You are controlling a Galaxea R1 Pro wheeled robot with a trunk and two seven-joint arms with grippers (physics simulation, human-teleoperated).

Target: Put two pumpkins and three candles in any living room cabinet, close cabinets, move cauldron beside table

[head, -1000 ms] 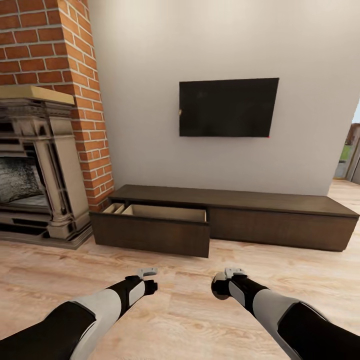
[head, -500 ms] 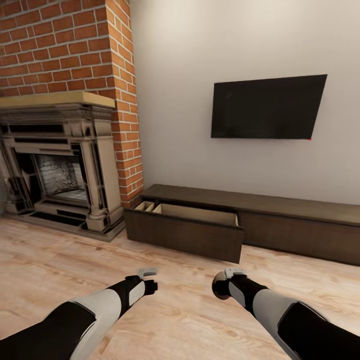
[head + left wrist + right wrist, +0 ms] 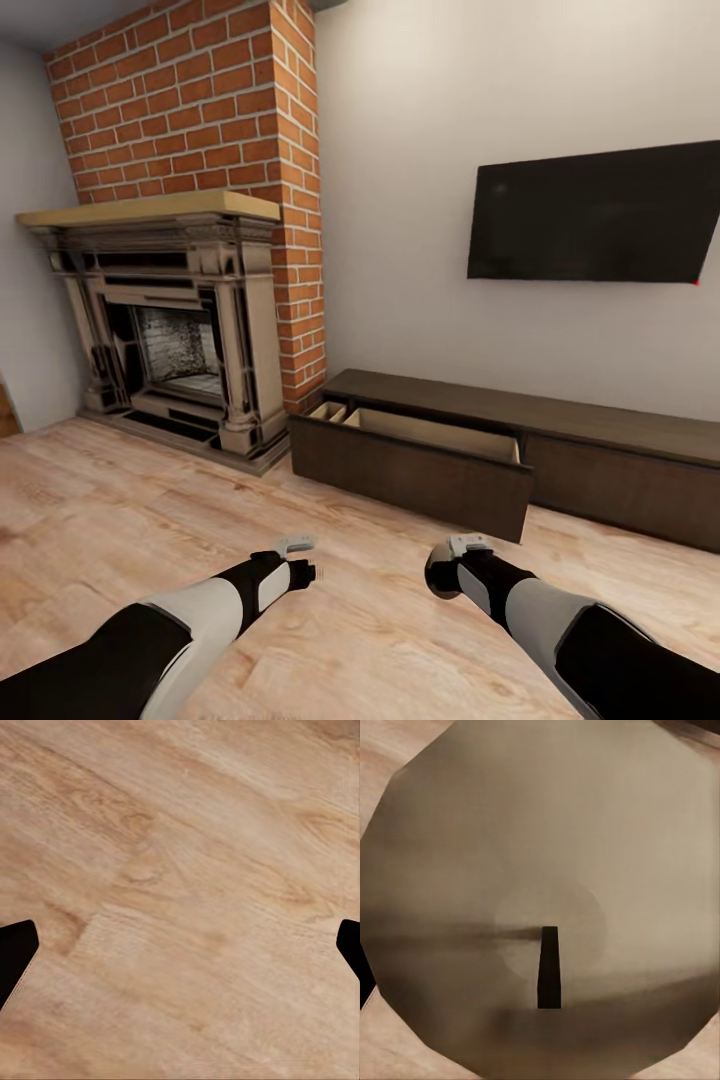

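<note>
Cabinet point(image 3: 560, 440) stands against the wall ahead of both end effectors and somewhat to their right, its long axis running along the wall beneath the dark wall screen point(image 3: 600, 215), with the left-hand drawer point(image 3: 415, 470) pulled out and its pale inside showing. That open drawer lies forward of the right end effector point(image 3: 447, 570), which is the nearer of the two to it; the left end effector point(image 3: 298, 562) sits further off, toward the brick fireplace point(image 3: 180, 320). The right wrist view looks straight down onto the pale round top and short dark wick of a candle point(image 3: 540, 900) held close against the camera, so the right end effector appears closed around it (fingers mostly hidden). The left one is spread wide over bare wooden floor point(image 3: 180, 892), holding nothing.
</note>
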